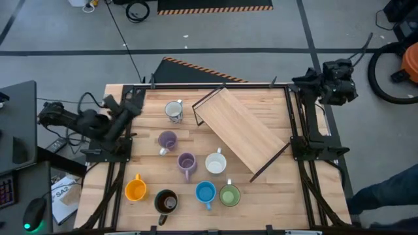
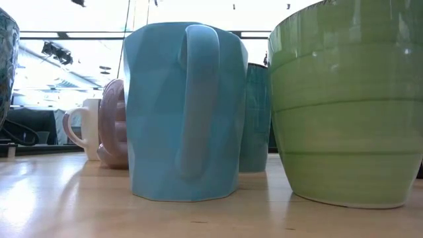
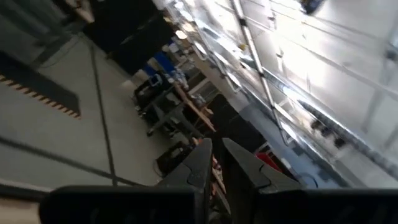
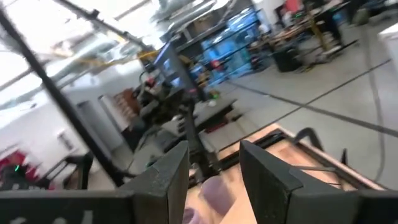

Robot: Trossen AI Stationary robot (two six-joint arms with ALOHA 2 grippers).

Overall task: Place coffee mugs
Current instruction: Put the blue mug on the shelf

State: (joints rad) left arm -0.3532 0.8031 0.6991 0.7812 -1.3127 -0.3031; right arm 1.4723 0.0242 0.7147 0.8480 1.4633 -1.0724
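Green mug [image 2: 347, 106] far from left gripper [image 1: 136, 98].

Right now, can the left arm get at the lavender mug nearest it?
Probably yes. The lavender mug stands upright on bare table just right of the moving left hand, with nothing between them; the wooden rack sits farther right.
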